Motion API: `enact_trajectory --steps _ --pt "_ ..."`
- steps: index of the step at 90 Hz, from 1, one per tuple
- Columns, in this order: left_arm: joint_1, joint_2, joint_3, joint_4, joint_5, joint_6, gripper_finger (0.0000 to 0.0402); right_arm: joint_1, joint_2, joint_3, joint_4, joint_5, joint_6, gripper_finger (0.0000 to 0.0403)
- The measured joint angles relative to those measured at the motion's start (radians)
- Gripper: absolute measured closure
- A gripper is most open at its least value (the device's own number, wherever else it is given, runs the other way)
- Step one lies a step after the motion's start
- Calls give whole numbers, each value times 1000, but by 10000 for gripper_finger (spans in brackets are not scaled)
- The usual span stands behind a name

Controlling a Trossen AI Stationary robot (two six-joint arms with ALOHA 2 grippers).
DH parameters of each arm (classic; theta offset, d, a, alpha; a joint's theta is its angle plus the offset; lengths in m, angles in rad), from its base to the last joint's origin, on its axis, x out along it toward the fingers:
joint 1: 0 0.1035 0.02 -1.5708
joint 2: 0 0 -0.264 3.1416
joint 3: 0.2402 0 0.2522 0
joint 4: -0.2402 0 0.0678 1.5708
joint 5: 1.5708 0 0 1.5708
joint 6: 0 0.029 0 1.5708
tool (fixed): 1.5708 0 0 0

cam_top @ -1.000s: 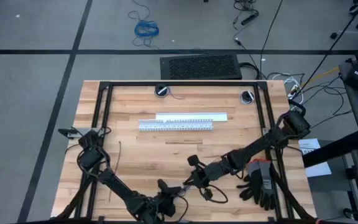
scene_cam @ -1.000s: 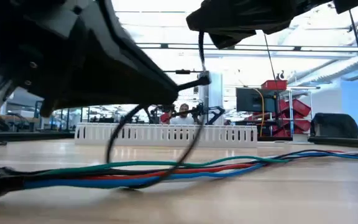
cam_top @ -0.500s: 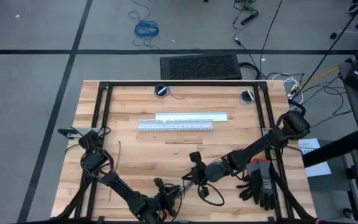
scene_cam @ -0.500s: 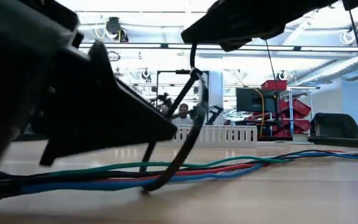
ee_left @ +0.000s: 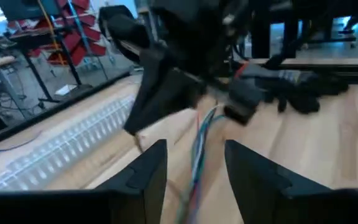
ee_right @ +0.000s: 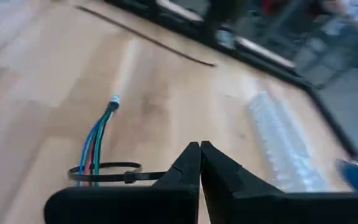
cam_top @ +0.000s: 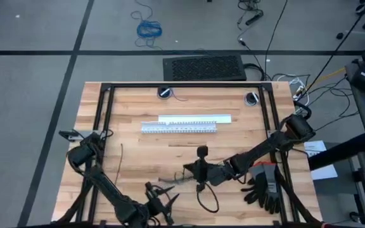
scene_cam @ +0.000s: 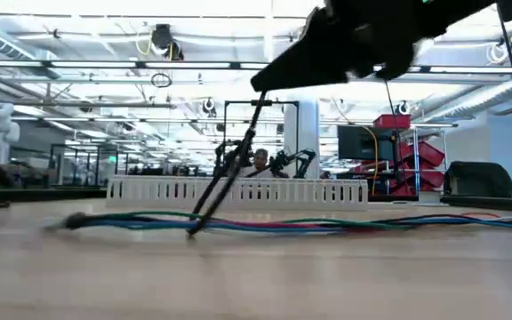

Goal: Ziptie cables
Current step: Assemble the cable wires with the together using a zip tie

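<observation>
Wood tabletop w/ a white slotted duct point(cam_top: 187, 123) far past the work. Right gripper point(ee_right: 199, 163) is pressed together on the tail of a ziptie point(ee_right: 107, 173) already looped round the cables point(ee_right: 98, 140), which lie flat just ahead of it. Left gripper point(ee_left: 194, 171) is spread, empty, nearby over the same wires. To cinch well: pull the tail straight, steady, loop kept square to the bundle.

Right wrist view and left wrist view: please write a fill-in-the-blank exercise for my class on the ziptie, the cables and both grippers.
1. A ziptie is looped ___ the cables.
2. The right gripper has its jaws ___ on the ziptie's tail.
3. The left gripper has its jaws ___, with the cables lying ahead of them.

Missing words: around; shut; open.
</observation>
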Motion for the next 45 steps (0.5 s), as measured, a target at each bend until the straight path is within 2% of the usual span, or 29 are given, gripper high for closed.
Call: enact_trajectory --steps 11,25,35,45 --pt "33 36 0 -26 55 -54 242 -5 28 0 100 34 -3 403" --pt "70 81 -1 -146 68 -216 242 -12 29 0 112 111 33 403" --pt "100 86 -1 -206 62 -310 242 -11 29 0 116 111 39 403" --pt "129 87 -1 -214 60 -328 242 -2 29 0 120 105 40 403"
